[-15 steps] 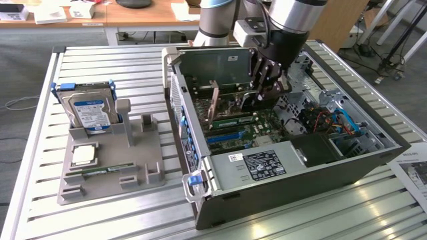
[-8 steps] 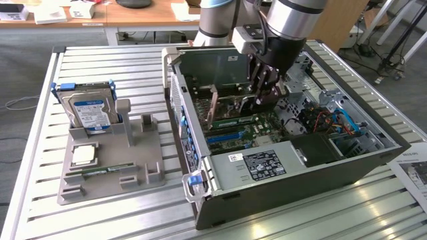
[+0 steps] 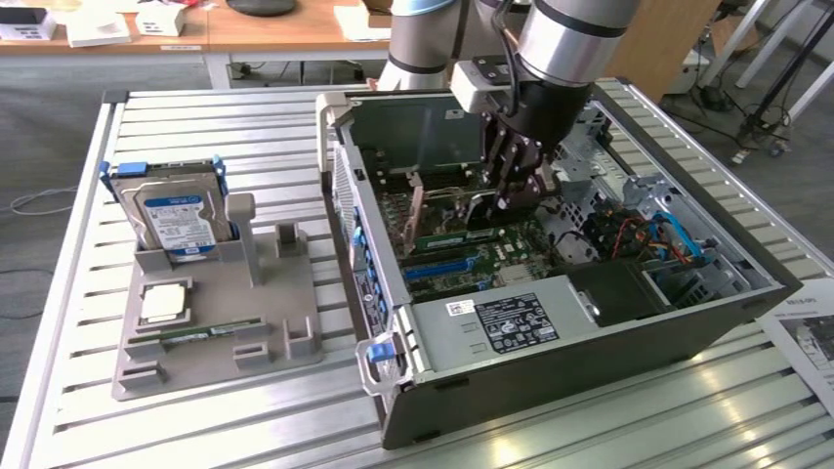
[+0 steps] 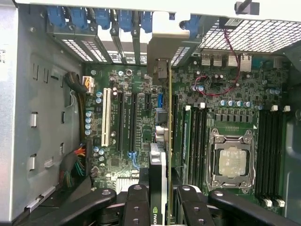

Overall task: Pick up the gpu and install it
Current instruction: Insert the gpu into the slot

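Observation:
My gripper (image 3: pixel 518 191) reaches down into the open computer case (image 3: pixel 391 293), over the motherboard (image 3: pixel 502 259). It is shut on the gpu (image 3: pixel 485 207), a thin dark card held edge-on between the black fingers (image 4: pixel 136 202). In the wrist view the gpu (image 4: pixel 159 165) runs up the middle, its metal end bracket toward the case's rear slot covers (image 4: pixel 117 44). It hangs just above the motherboard (image 4: pixel 136 84), between the black expansion slots (image 4: pixel 126 122) and the memory slots (image 4: pixel 197 141). Whether its edge touches a slot is hidden.
A grey fixture (image 3: pixel 215 313) at the exterior view's left holds a hard drive (image 3: pixel 176 220), a square chip (image 3: pixel 163 303) and a memory stick (image 3: pixel 195 334). Inside the case are the power supply (image 3: pixel 515 318), CPU socket (image 4: pixel 233 160), white slot (image 4: pixel 106 117) and cable bundles (image 4: pixel 75 165).

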Robot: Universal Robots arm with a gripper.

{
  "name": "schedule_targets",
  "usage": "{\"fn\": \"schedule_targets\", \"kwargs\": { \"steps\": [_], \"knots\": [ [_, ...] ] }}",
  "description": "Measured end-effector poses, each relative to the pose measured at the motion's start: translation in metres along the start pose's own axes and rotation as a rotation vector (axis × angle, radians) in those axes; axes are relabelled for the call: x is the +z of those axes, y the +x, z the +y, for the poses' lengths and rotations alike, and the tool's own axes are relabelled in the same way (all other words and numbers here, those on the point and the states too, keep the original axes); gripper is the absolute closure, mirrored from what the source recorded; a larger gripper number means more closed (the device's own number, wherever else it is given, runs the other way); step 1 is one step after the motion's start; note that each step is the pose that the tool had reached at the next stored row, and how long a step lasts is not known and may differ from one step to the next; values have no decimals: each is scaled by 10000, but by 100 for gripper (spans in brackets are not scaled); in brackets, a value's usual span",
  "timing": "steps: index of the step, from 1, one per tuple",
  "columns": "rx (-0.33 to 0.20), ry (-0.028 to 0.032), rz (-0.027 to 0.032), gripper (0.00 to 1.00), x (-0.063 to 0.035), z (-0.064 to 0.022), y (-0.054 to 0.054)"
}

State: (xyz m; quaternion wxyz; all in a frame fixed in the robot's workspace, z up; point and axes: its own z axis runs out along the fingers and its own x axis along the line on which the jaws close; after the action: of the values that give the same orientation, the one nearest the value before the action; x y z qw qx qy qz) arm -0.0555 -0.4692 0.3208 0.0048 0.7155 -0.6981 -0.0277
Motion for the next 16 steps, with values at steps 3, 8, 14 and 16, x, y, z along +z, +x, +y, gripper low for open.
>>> {"fn": "schedule_targets", "kwargs": {
  "steps": [3,8,14,16],
  "knots": [
    [0,1,-2,73,5,0,0],
    [-2,24,-1,73,34,98,-1],
    [-2,27,-1,73,114,106,1],
    [-2,27,-2,73,150,105,2]
  ]
}}
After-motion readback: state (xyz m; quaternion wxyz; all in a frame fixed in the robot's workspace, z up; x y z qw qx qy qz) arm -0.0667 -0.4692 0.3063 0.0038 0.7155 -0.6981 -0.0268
